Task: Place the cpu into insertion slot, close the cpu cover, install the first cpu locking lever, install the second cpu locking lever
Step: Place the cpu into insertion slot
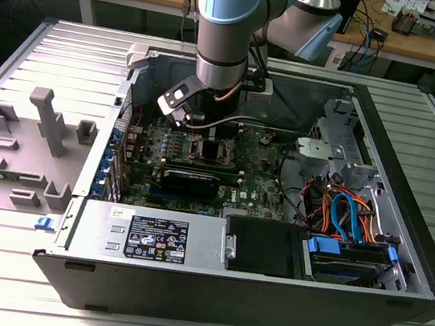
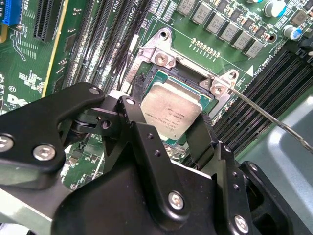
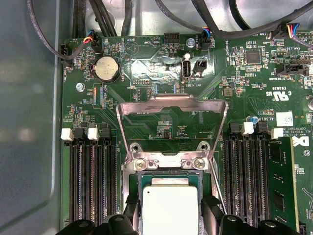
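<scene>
Exterior view, arm (image 1: 226,18) above open computer case (image 1: 264,295), claw (image 1: 208,141) low over motherboard (image 1: 267,182) at frame centre, second wrist view, claw pinching cpu (image 2: 171,110) by opposite edges at insertion slot (image 2: 188,78), first wrist view, cpu cover (image 3: 171,101) swung open beside slot.

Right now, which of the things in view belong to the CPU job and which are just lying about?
Job: cpu, insertion slot, cpu cover, locking lever, gripper.
Lying about: coin battery, memory slots, blue cables, grey fixtures.
</scene>
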Action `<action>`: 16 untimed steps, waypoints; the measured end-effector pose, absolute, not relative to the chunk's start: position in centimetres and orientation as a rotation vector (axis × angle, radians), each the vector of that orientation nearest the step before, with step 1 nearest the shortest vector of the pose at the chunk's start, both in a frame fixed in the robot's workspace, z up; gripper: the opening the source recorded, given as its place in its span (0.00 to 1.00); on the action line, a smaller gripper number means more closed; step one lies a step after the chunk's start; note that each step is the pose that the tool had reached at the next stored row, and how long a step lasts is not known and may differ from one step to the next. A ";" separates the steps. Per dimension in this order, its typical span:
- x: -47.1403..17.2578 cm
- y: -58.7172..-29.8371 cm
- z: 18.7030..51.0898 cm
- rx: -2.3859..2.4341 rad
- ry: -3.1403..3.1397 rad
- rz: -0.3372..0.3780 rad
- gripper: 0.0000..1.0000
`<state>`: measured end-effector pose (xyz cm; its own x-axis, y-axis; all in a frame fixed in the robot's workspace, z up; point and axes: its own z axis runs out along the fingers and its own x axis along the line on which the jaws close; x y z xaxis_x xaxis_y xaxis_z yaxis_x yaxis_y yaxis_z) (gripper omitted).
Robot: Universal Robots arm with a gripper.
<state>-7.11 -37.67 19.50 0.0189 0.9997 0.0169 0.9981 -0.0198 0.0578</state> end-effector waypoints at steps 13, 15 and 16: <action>-7.1 -37.7 19.5 2.221 2.179 0.082 0.60; -7.1 -37.7 19.5 2.221 2.179 0.082 0.60; -7.1 -37.7 19.5 2.221 2.179 0.082 0.60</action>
<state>-7.11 -37.67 19.50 0.0187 0.9997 0.0168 0.9981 -0.0196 0.0579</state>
